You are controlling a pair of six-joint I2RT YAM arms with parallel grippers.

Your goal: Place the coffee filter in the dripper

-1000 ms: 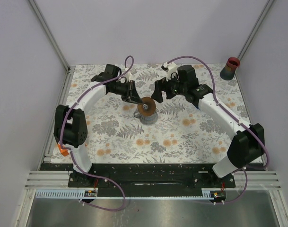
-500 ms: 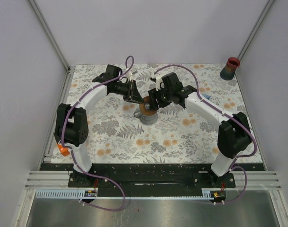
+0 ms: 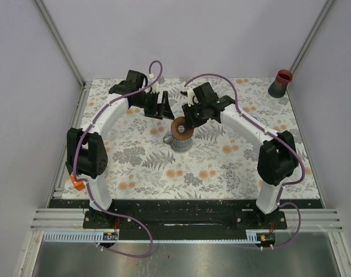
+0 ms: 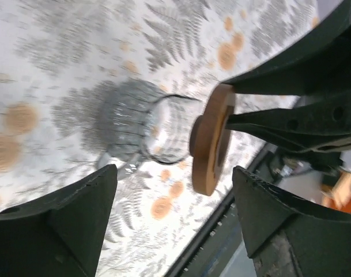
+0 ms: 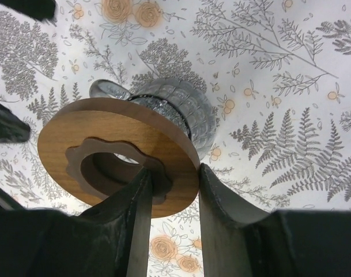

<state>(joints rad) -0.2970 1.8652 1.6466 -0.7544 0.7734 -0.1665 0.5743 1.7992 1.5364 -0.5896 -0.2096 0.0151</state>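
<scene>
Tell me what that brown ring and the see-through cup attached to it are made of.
The ring looks like matte wood: brown, with faint grain. The cup seems to be glossy ribbed glass, with the tablecloth showing through; clear plastic is possible.

In the right wrist view the wooden ring [image 5: 106,133] covers the mouth of the glass dripper [image 5: 187,112] just beyond the right pincer [image 5: 172,173], so whether ring and glass touch cannot be told. The ring's near rim is hidden between the fingers, which run off the bottom edge. The left wrist view is blurred, the bench [image 4: 60,57] print smeared. The left pincer [image 4: 174,172] has its fingers cut by the bottom edge. From above, both pincers' tips are too small to judge.
</scene>
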